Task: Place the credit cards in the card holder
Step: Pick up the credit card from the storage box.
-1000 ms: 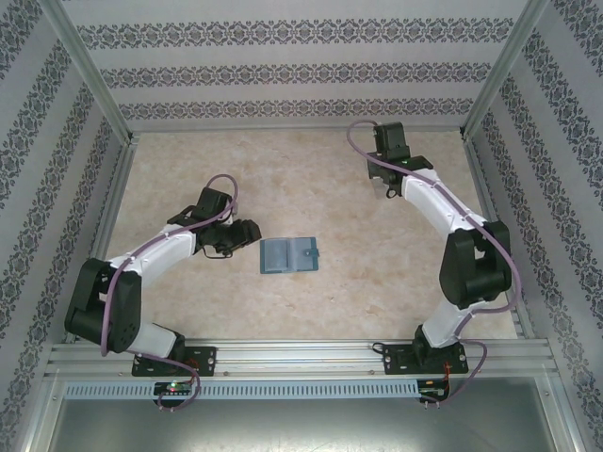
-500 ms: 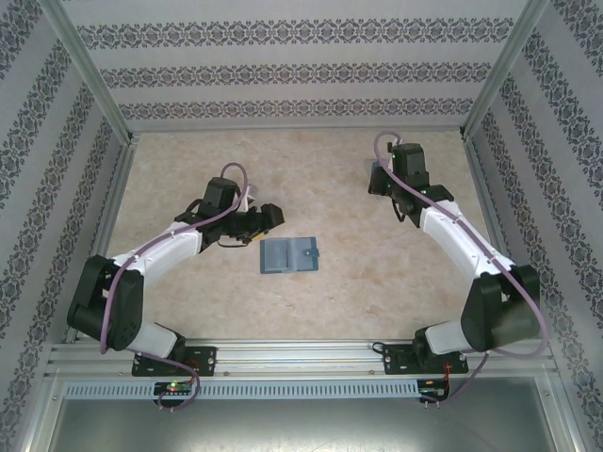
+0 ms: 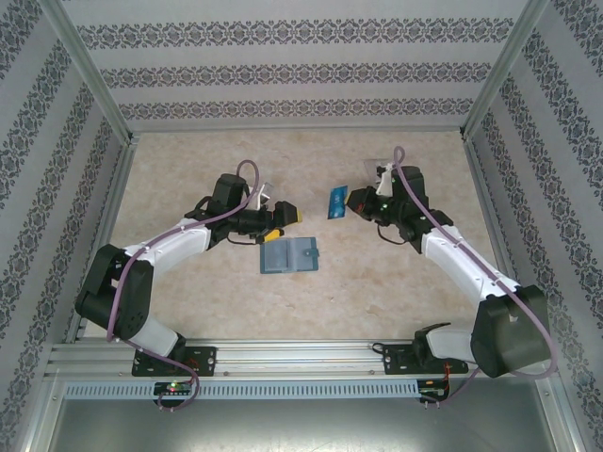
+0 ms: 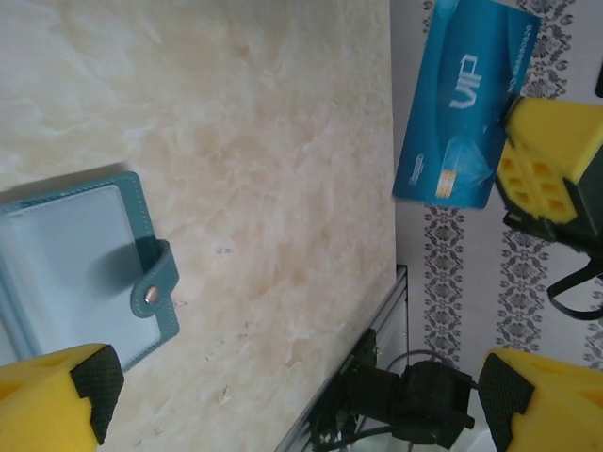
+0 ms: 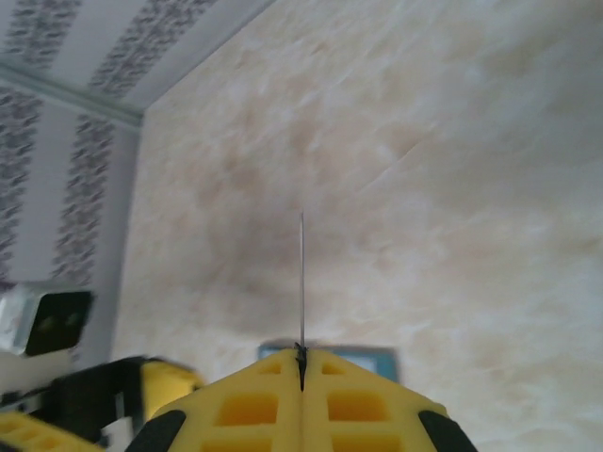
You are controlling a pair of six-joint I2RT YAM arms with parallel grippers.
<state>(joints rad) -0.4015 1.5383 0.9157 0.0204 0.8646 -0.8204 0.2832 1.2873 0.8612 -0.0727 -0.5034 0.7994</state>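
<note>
The card holder (image 3: 289, 254) lies open on the table, teal-blue with a paler inside; it is also at the left of the left wrist view (image 4: 80, 259), its clasp tab pointing right. My right gripper (image 3: 350, 202) is shut on a blue credit card (image 3: 335, 202) marked VIP (image 4: 466, 104), held in the air behind the holder. In the right wrist view the card (image 5: 301, 282) stands edge-on out of the shut right gripper (image 5: 301, 363), with the holder (image 5: 377, 355) beyond. My left gripper (image 3: 281, 218) hovers open and empty just behind the holder's left part, facing the card, its left gripper (image 4: 301, 405) pads far apart.
A pale clear box (image 3: 370, 169) sits behind the right wrist. Patterned walls stand at the back and both sides. A metal rail (image 3: 301, 356) runs along the near edge by the arm bases. Bare marbled tabletop (image 3: 188, 292) lies in front of the holder.
The left gripper opened wide and moved right toward the centre. The right arm swung from the back right to the centre, bringing the blue card with it.
</note>
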